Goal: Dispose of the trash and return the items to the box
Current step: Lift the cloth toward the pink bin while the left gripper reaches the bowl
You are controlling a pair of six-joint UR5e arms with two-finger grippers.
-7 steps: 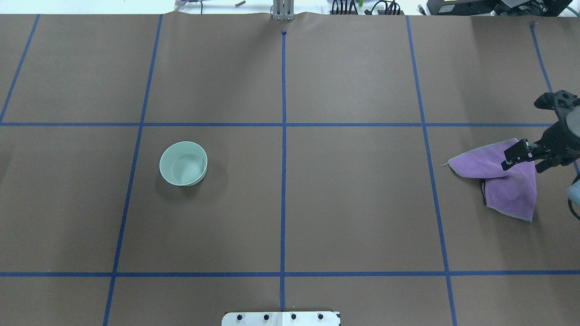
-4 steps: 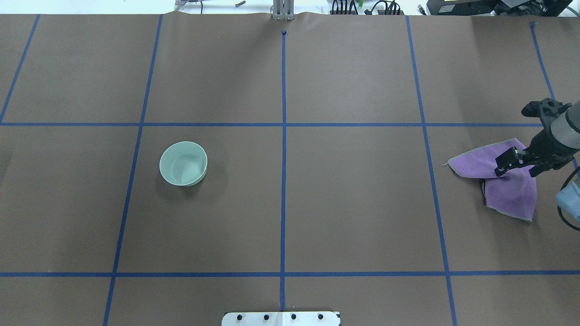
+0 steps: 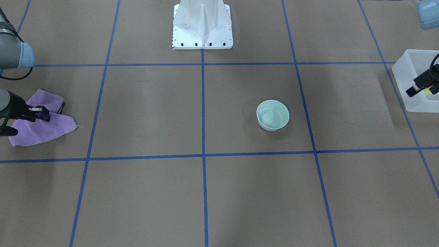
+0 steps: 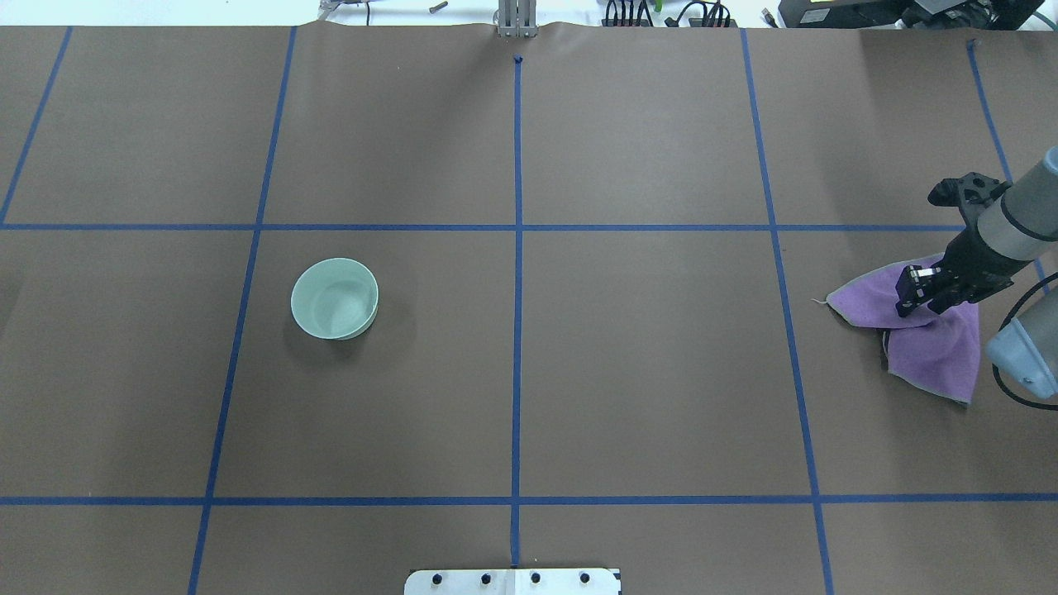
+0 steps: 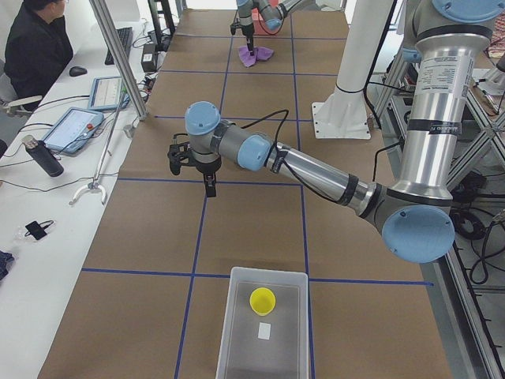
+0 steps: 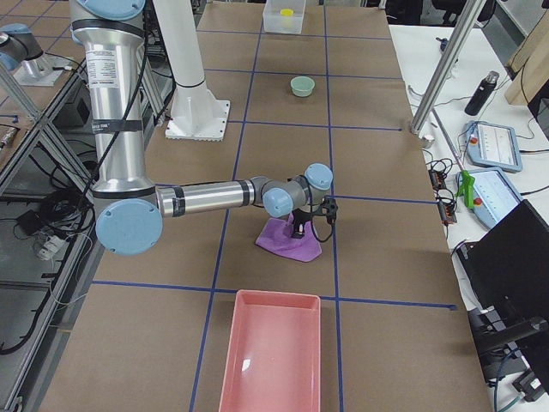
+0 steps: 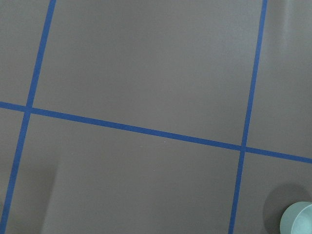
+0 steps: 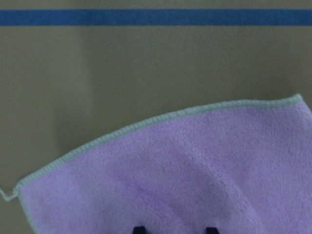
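The mint-green bowl (image 4: 335, 297) stands upright on the table's left half; it also shows in the front view (image 3: 272, 115) and at the corner of the left wrist view (image 7: 298, 219). The yellow cup (image 5: 263, 300) sits inside the frosted box (image 5: 237, 316) at the table's left end. My left gripper (image 3: 420, 92) hangs empty between box and bowl, jaws apart. My right gripper (image 4: 907, 291) is closing, low over a crumpled purple cloth (image 4: 934, 347). Its fingertips (image 8: 140, 229) show apart at the cloth (image 8: 170, 170).
A pink tray (image 6: 270, 352) lies at the table's right end, beyond the cloth. The white robot base (image 3: 202, 27) stands at the table's near middle edge. Blue tape lines grid the brown table.
My right gripper has moved in from the right edge, further over the purple cloth. The cloth's left corner has drawn in slightly. The bowl has not moved.
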